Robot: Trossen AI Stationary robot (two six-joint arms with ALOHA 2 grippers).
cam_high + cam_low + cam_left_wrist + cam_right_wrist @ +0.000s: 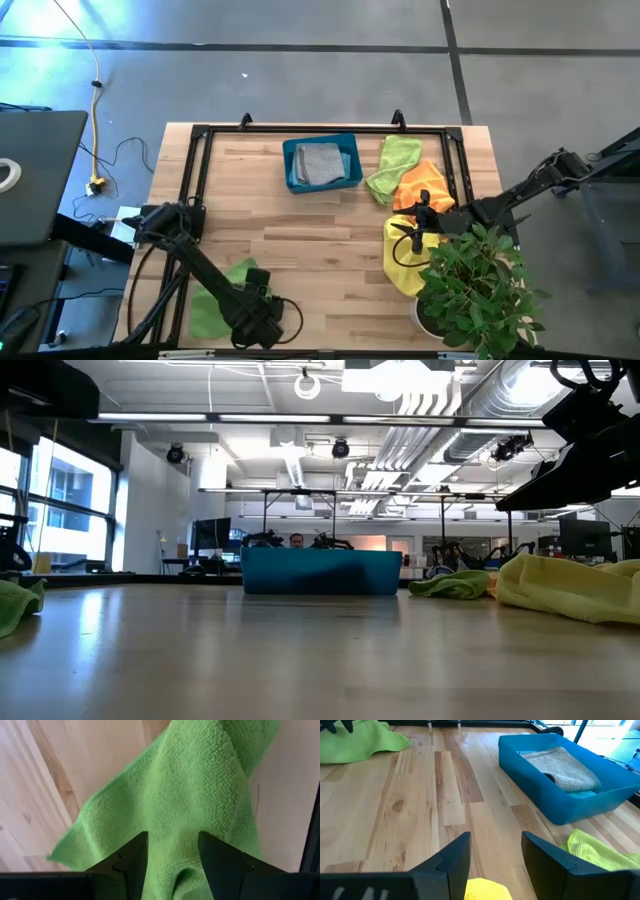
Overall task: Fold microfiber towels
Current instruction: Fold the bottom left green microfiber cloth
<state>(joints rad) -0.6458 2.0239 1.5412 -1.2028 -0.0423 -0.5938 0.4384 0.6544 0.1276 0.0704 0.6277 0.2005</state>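
Observation:
A lime green towel lies crumpled on the table near its near left corner. My left gripper points down over it, open, with the towel's cloth showing between the two fingers. My right gripper stands open at the table's right, just above a yellow towel, and holds nothing. A second lime green towel and an orange towel lie at the far right. A grey towel lies in the teal bin. My left gripper comes at the lime green towel from above, its open fingers on either side of a raised fold. Whether the fingertips touch the cloth, I cannot tell. The towel lies slack on the table.
A potted plant stands at the near right corner, beside the yellow towel. A black frame runs along the table's far, left and right sides. Bare wood lies between the bin and the near edge.

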